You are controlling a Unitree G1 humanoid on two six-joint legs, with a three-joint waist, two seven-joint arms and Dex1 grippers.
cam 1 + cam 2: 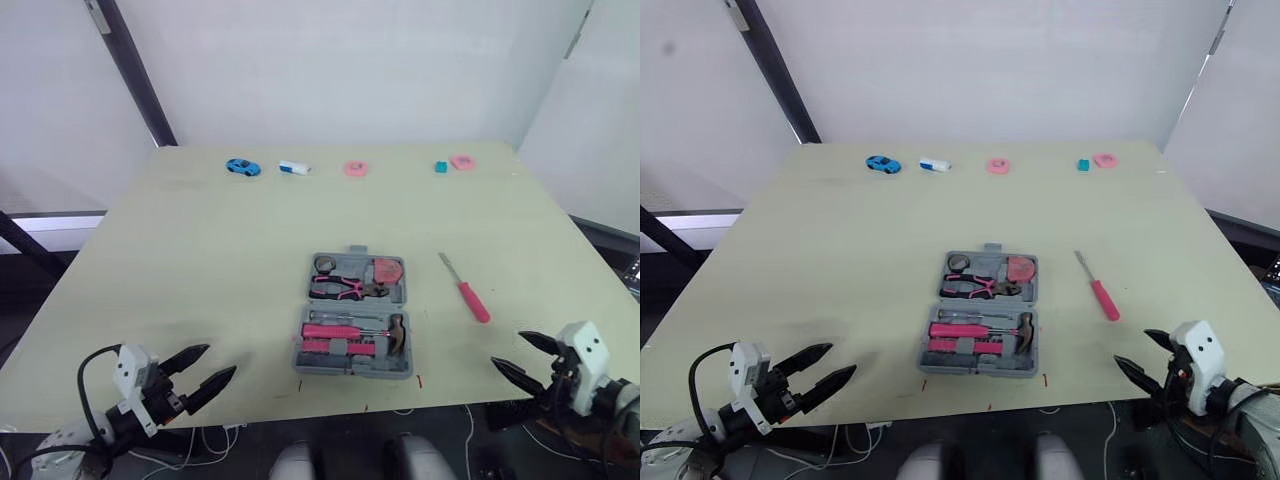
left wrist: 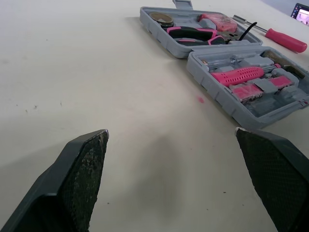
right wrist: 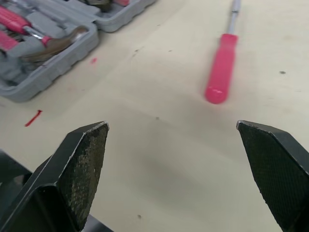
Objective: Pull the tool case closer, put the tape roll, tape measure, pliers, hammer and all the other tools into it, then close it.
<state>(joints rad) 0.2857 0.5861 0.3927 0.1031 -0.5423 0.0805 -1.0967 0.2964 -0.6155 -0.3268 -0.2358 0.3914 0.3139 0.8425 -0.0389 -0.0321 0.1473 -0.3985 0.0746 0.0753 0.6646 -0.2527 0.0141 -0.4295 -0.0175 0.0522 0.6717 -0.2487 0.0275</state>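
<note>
tool case [image 1: 355, 315] open, screwdriver [image 1: 466, 290] beside

The pale table [image 1: 200, 260] carries an open grey tool case [image 1: 355, 306], lying flat near the middle of the front edge with both halves facing up. To the right of the case, apart from it, lies a screwdriver [image 1: 467, 292] with a pink handle, its blade pointing toward the far side. Along the far edge, left to right, sit a blue toy car [image 1: 241, 167], a small white and blue piece [image 1: 294, 168], a pink ring [image 1: 356, 168], a teal block [image 1: 440, 167] and, just beside it, a pink piece [image 1: 462, 161]
</note>
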